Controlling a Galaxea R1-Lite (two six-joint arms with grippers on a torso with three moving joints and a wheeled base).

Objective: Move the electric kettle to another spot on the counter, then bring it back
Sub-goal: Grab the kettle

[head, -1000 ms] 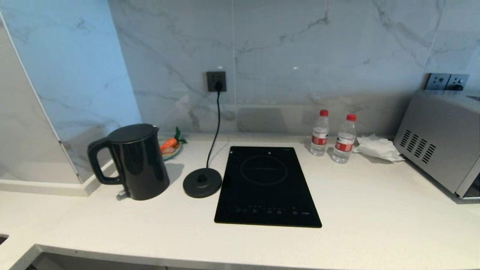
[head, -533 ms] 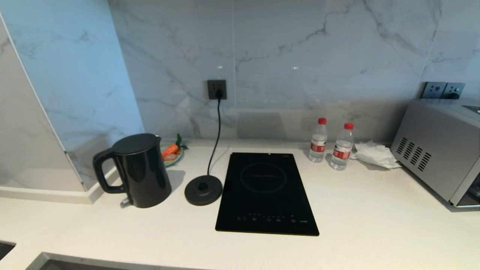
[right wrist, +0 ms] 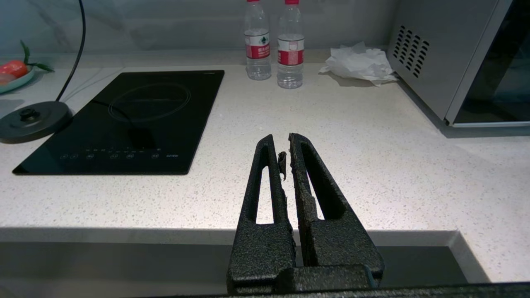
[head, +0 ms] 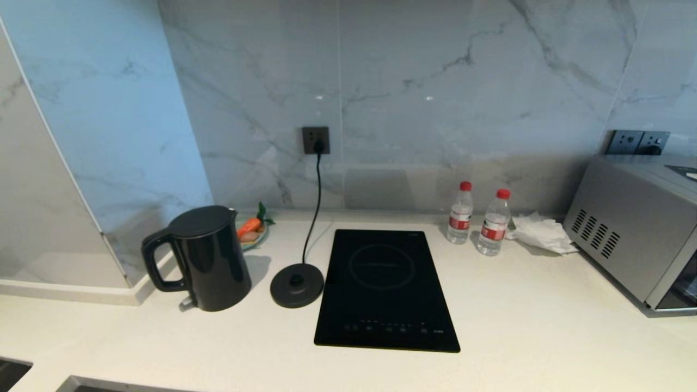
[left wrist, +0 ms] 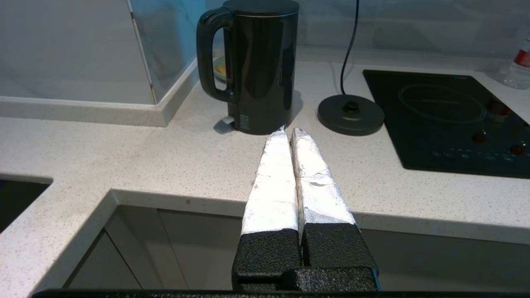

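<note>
The black electric kettle [head: 209, 261] stands upright on the off-white counter [head: 533, 332], to the left of its round corded base [head: 297, 285], handle turned left. The left wrist view shows the kettle [left wrist: 261, 66] straight ahead of my left gripper [left wrist: 288, 130]. That gripper's white-wrapped fingers are shut and empty, over the counter's front edge, short of the kettle. My right gripper [right wrist: 280, 138] is shut with nothing in it, above the front of the counter [right wrist: 372, 157] to the right of the hob. Neither arm shows in the head view.
A black induction hob [head: 385, 288] lies right of the base. Two water bottles [head: 478, 220] and a crumpled tissue [head: 539, 233] stand at the back right, beside a grey oven [head: 634, 228]. A plate with a carrot [head: 251, 228] sits behind the kettle. A marble-tiled wall [head: 81, 163] bounds the left.
The whole head view has shifted: everything on the counter sits lower and smaller in the picture, so the camera has risen. Kettle, base and bottles keep their places on the counter.
</note>
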